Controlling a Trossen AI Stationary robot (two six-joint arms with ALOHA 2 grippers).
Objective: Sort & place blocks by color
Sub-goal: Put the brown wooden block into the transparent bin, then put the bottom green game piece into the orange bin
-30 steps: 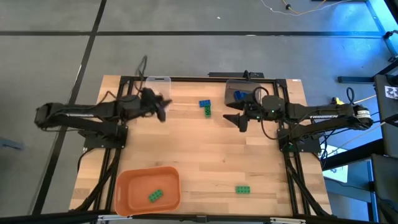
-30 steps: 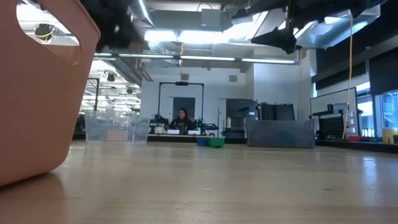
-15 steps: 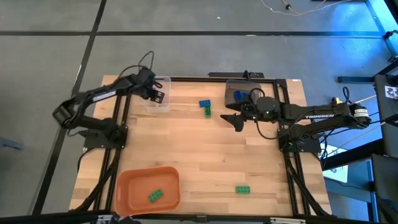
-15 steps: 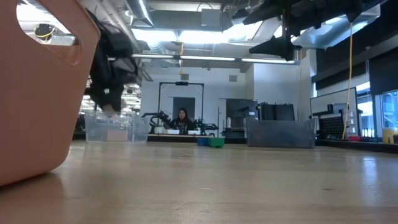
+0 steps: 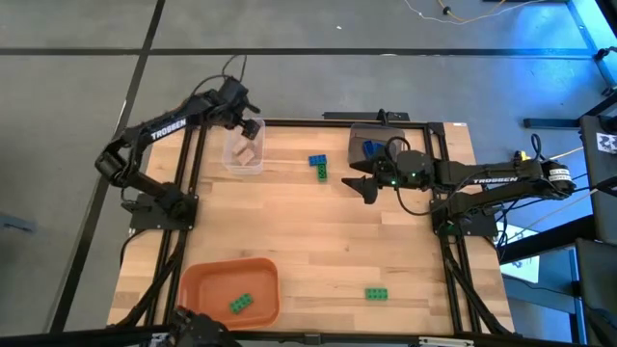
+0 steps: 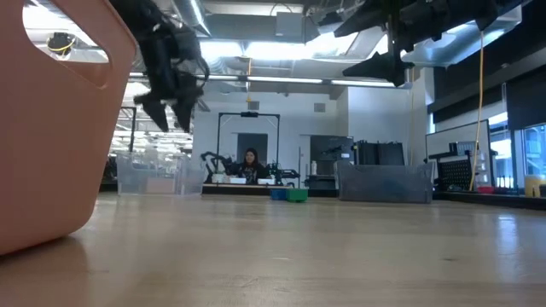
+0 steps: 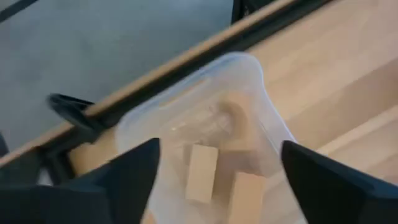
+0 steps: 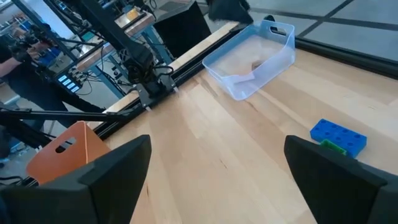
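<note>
Wood table [image 5: 318,241], blocks part-sorted, both grippers empty.
Blocks look light, rigid, slick plastic w/ studs; best pinched across the flat long sides. Blue-green pair [image 5: 318,166] sits near far edge, centre; green block [image 5: 376,293] near front edge; tan blocks [image 7: 202,173] in clear bin [image 5: 244,159] at far-left corner. Left gripper [image 5: 247,125] hangs spread over that bin; right gripper [image 5: 359,183] spread, high above the table, right of the pair.
</note>
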